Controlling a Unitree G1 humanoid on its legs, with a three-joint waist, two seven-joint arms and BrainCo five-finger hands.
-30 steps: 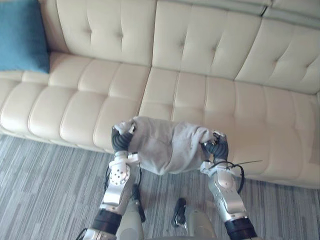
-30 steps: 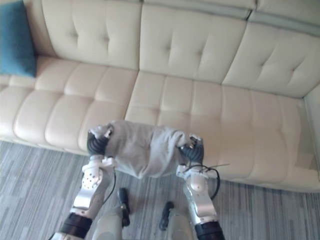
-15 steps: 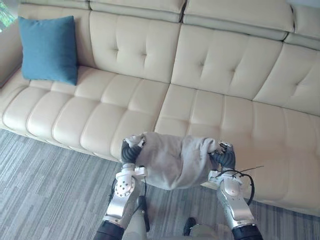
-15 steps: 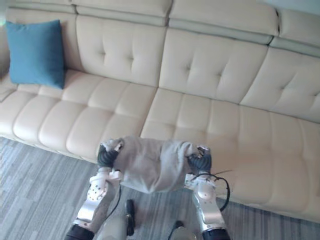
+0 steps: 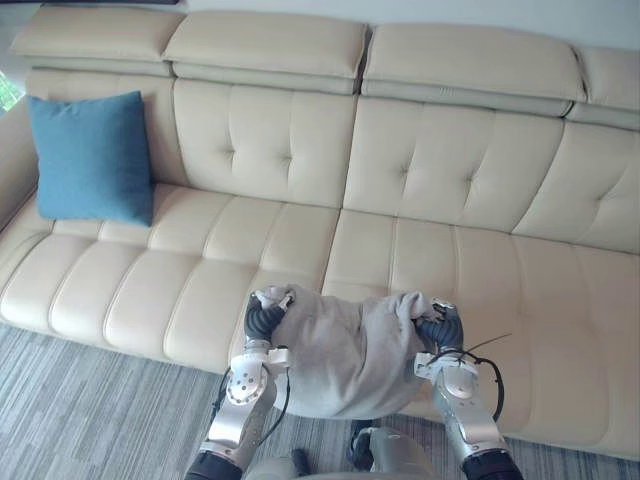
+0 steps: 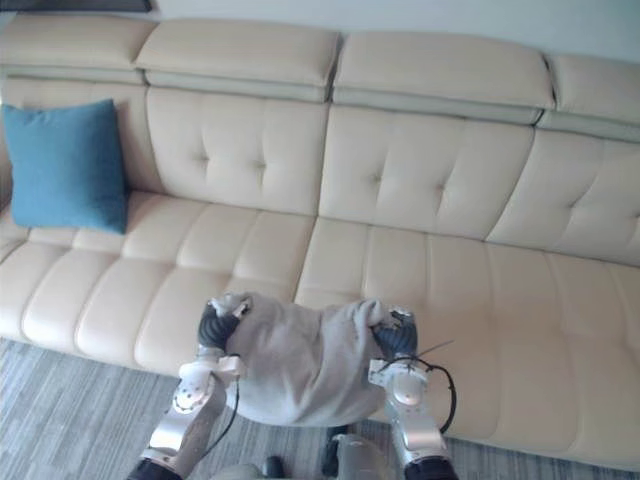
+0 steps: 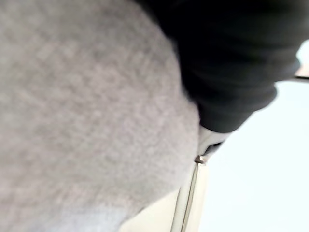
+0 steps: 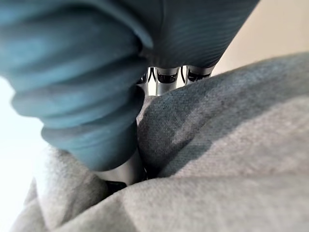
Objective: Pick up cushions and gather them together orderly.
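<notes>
Best to carry the grey cushion point(image 5: 345, 355), pinched at its 2 ends by the curled fingers of the left hand point(image 5: 262, 320) and right hand point(image 5: 440, 328) just off the sofa point(image 5: 450, 170) seat edge, level over to the blue cushion point(image 5: 92, 155) at the far left, then drop it snug alongside, imo.

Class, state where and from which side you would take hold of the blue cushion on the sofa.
Likely its upper corners, coming from the front: the blue cushion stands upright, leaning on the sofa backrest, its top edge clear.
</notes>
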